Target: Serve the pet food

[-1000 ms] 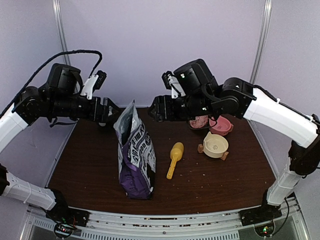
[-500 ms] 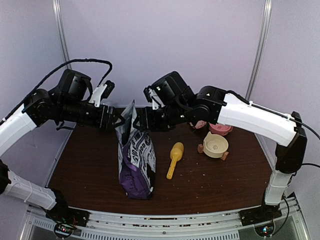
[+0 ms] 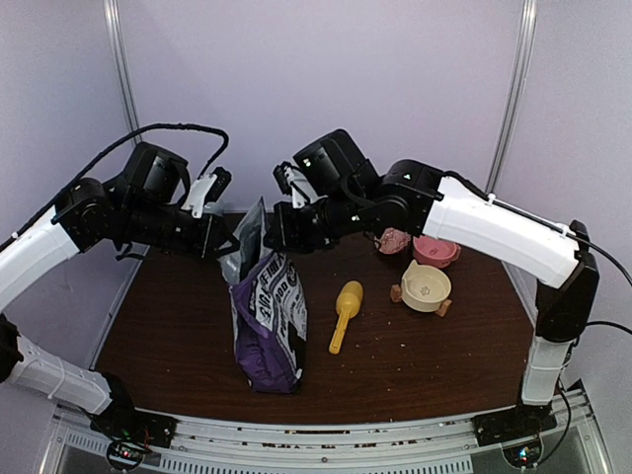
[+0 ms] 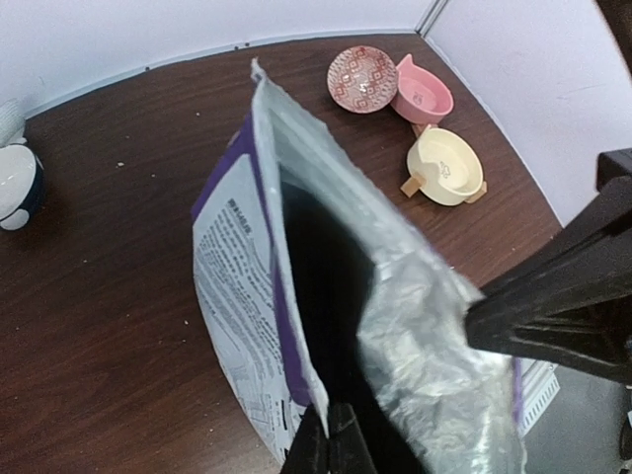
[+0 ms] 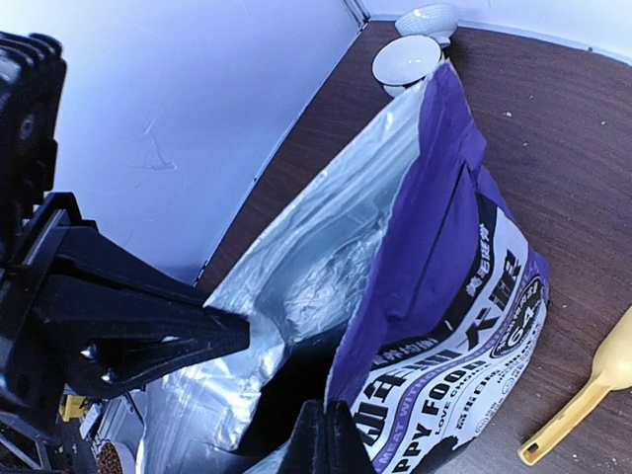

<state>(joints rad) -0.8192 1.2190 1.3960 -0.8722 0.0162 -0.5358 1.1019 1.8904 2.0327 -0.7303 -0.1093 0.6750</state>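
Pinching the purple bag (image 3: 269,321) by its top edges: left gripper (image 4: 329,434) clamped on one lip, right gripper (image 5: 323,427) on the opposite lip, mouth spread btwn them. Inside, below both grippers — too dark to make out pet food.

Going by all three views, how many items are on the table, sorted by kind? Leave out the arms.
Bags: 1, the purple bag
Scoops: 1, the yellow scoop
Bowls: 5, the patterned bowl, pink bowl, cream bowl, white bowl and pale textured bowl
Total: 7
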